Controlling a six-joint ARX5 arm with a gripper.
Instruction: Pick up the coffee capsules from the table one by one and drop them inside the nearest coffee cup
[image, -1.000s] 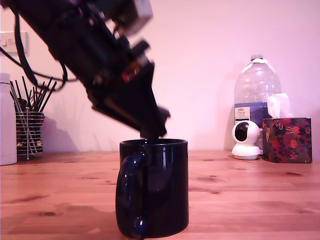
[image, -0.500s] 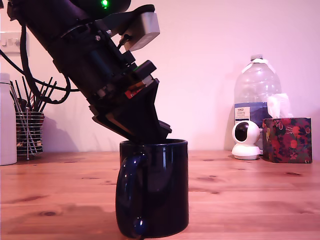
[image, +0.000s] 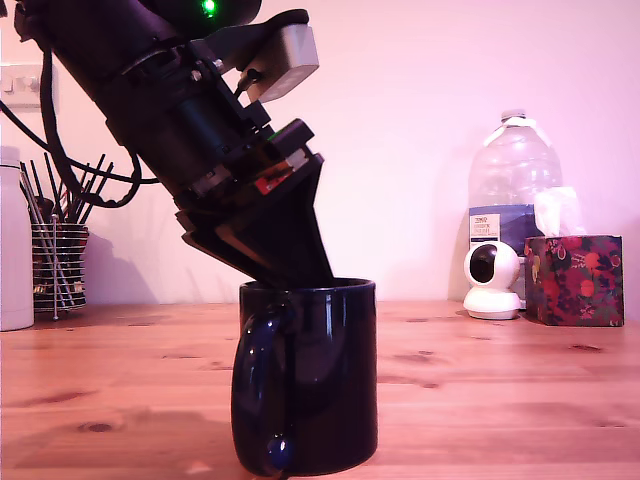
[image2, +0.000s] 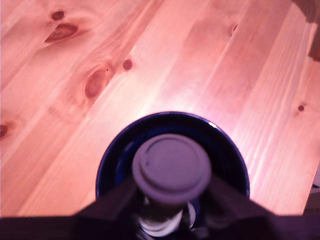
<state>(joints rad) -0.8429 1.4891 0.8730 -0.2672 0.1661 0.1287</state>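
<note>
Your gripper (image2: 171, 200) has just let go of 1 capsule (image2: 171, 167) above the cup (image2: 227, 150).

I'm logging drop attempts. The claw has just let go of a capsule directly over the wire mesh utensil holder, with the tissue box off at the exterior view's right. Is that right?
Not quite. The claw has just let go of the capsule over the open mouth of the dark blue coffee cup, as the wrist view shows. The wire mesh utensil holder stands far off at the exterior view's left. The tissue box is indeed at the exterior view's right.
</note>
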